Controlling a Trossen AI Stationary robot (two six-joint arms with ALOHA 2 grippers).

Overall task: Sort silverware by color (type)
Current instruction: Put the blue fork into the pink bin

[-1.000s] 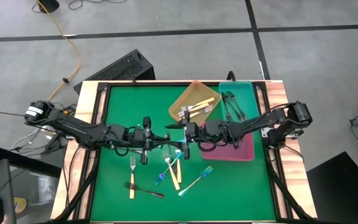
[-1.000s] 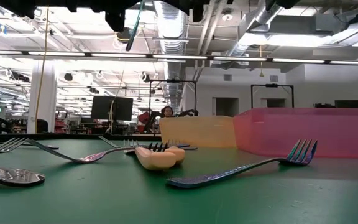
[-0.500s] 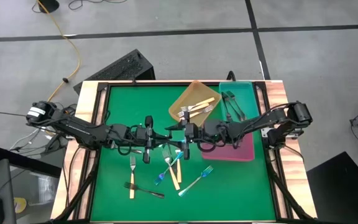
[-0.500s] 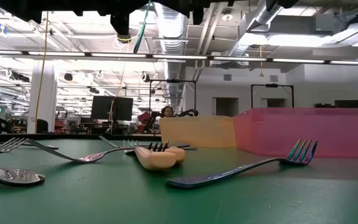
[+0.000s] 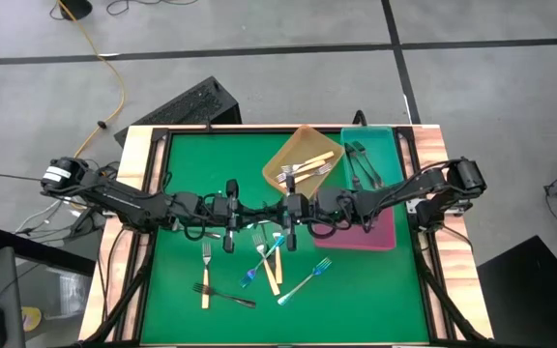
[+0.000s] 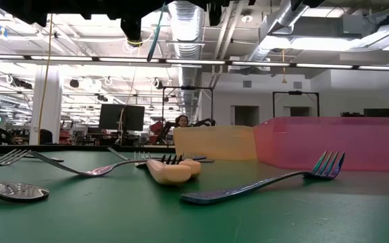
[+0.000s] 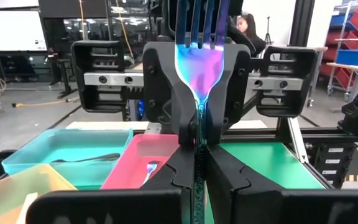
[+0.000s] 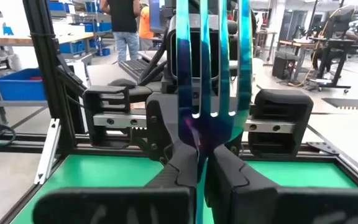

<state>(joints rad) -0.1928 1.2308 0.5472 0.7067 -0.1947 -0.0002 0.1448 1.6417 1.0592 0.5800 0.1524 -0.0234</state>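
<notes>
Spanning green table [image 5: 356, 290], scattered forks [image 5: 271, 266], seemingly busy workshop behind

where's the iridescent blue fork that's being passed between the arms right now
The iridescent fork is up in the air above the middle of the green table, clamped between the left claw and right claw, just left of the pink tray.

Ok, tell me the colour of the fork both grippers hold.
Iridescent blue-teal fork, with purple tints; clearest in the right wrist view.
</notes>
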